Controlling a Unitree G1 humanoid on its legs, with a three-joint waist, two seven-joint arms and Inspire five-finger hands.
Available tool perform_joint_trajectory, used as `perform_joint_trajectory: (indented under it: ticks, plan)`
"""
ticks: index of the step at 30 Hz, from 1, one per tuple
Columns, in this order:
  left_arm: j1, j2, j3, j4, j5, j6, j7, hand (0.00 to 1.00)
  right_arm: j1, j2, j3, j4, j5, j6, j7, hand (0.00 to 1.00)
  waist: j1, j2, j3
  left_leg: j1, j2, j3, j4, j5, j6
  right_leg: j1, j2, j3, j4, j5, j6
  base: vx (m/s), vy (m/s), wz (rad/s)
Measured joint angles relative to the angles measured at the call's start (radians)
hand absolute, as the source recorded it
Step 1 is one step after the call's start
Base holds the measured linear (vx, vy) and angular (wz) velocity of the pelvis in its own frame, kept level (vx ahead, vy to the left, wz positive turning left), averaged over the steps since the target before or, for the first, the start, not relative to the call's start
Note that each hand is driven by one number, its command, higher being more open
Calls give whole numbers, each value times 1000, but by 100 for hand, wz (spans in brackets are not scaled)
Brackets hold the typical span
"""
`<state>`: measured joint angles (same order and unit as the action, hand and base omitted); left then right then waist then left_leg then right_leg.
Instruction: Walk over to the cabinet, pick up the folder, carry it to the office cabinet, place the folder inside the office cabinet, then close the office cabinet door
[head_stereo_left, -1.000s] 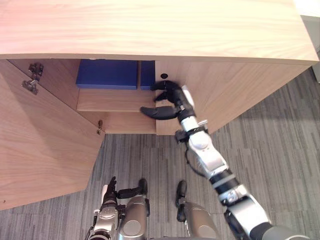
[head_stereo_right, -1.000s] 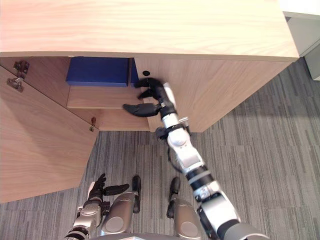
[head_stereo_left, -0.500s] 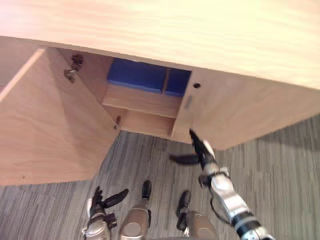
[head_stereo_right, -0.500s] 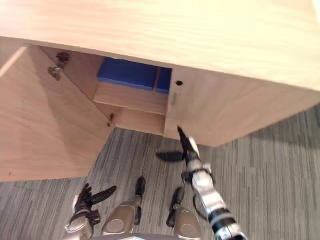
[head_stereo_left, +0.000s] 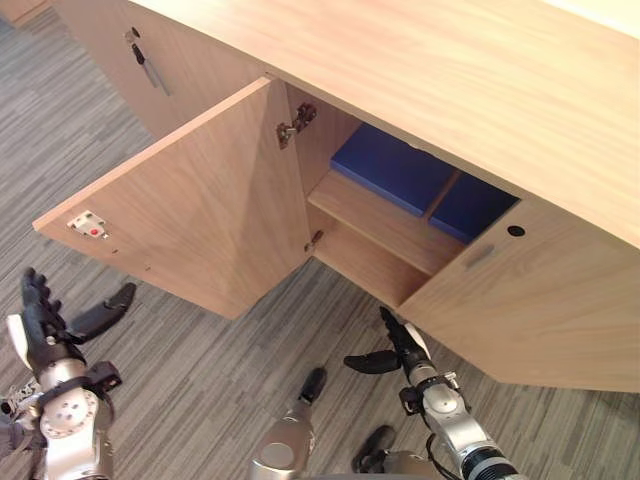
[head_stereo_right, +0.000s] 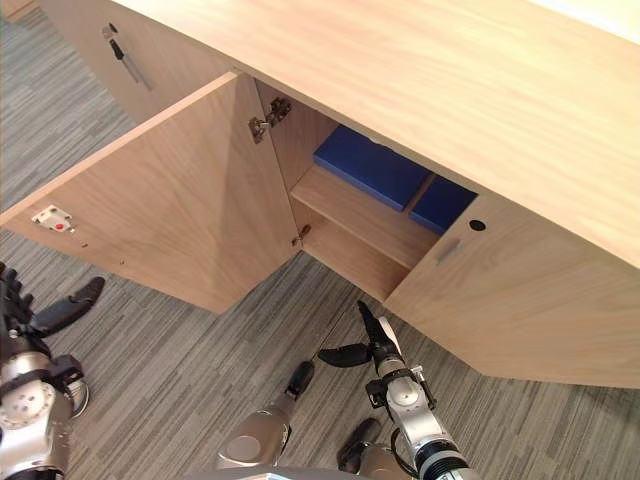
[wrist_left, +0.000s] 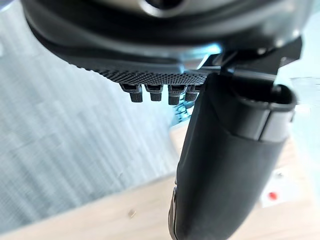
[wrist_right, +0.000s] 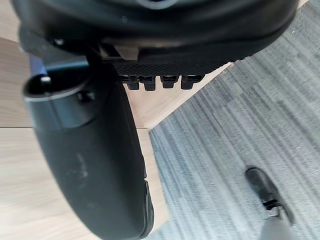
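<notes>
Your right hand (head_stereo_left: 405, 345) had its fingers straight and its thumb spread, holding nothing, low in front of the office cabinet (head_stereo_left: 560, 300). Your left hand (head_stereo_left: 45, 335) was likewise splayed and empty, near the open door (head_stereo_left: 200, 200). The blue folder (head_stereo_left: 392, 168) lay flat on the upper shelf (head_stereo_left: 383, 220) inside, well apart from both hands.
</notes>
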<state>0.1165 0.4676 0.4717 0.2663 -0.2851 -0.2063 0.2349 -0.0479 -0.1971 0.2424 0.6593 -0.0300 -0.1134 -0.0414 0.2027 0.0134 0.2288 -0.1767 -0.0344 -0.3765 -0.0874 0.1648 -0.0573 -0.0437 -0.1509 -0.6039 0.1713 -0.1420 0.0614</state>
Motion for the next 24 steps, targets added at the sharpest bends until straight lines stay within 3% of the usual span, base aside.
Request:
perform_joint_trajectory:
  ticks: [10,17,20,21,24]
  plan:
    - [-91,84,-103,-81,59,-16,-1,100,38,-3,-2,-1,7,0,11,100,-2,-32,-30,-38,18,-28,0,14,-27,-54,9,27,62,-39,-21,-54,-52,7]
    - [-129,85,-160,-69,87,-15,27,100,66,9,-10,-7,7,0,22,100,-2,-62,-48,-55,30,-29,-5,17,-39,-86,10,31,102,-51,-30,-93,-43,0]
    - [-100,-21,-153,-134,89,-16,52,100,83,39,-60,-26,6,0,19,100,-2,-70,-53,-59,35,-5,-6,11,-31,-99,11,51,108,-49,-29,-80,-10,-16]
    - [-44,-115,-146,-207,89,-19,73,100,94,57,-83,-36,6,0,15,100,-4,-78,-58,-55,39,21,-6,12,-28,-103,12,70,107,-44,-29,-55,10,-34]
    - [107,-288,-157,-337,87,-54,92,100,100,73,-97,-42,6,0,-5,100,-13,-90,-66,-39,43,66,-6,12,-26,-105,12,114,100,-30,-27,-36,21,-43]
